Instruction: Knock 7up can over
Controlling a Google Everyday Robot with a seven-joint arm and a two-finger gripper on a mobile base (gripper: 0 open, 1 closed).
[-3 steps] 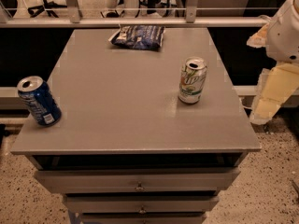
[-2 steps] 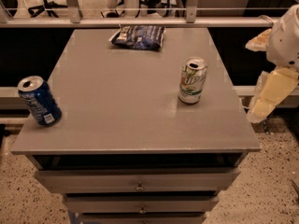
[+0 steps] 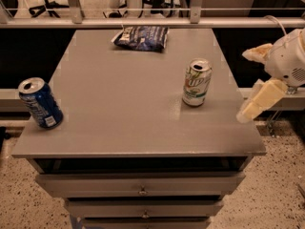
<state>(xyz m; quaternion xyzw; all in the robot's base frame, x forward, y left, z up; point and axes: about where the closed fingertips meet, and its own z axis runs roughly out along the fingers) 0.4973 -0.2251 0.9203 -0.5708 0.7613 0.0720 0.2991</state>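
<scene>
The 7up can (image 3: 196, 82), white and green with a silver top, stands upright on the right half of the grey tabletop (image 3: 124, 94). My gripper (image 3: 243, 87) hangs at the table's right edge, to the right of the can and apart from it. Its two cream fingers (image 3: 261, 100) are spread open with nothing between them, one above the other, tips pointing left toward the can.
A dark blue can (image 3: 40, 103) stands upright at the table's left front corner. A dark blue snack bag (image 3: 141, 36) lies at the back middle. Drawers (image 3: 141, 190) sit below the top. A metal rail (image 3: 143, 23) runs behind the table.
My gripper has moved a little to the left, closer to the table's right edge and the 7up can. The cans and bag have not moved.
</scene>
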